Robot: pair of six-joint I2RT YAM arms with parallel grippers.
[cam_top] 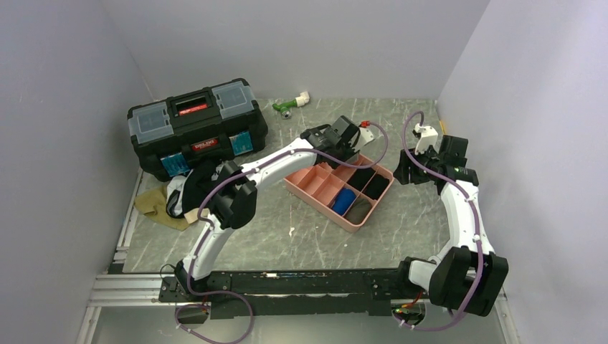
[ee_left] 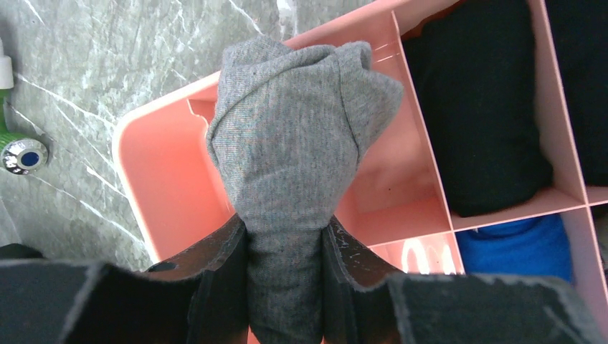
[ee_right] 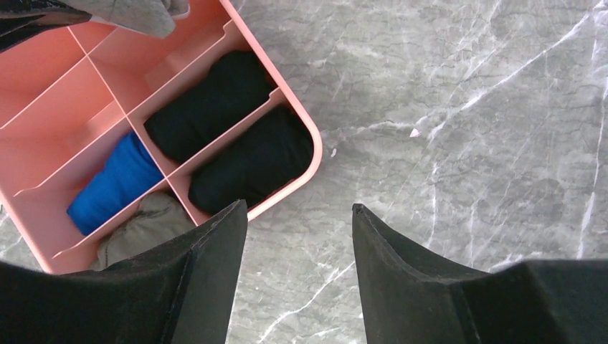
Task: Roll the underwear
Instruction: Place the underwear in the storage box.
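From above, the pink tray (cam_top: 315, 183) sits on the table (cam_top: 287, 244), with a toolbox (cam_top: 197, 125) and a loose underwear heap (cam_top: 183, 195) off left. Left wrist: left jaws clenched on a rolled grey brief (ee_left: 294, 129) above an empty corner compartment. Right wrist: right jaws released over the table, beside the tray's black rolls (ee_right: 215, 107).

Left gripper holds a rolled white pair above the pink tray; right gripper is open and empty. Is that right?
Not quite. The rolled pair clamped in the left gripper is grey, not white; the left wrist view shows it clearly. The rest holds: it is above the pink tray, and the right gripper is open and empty.
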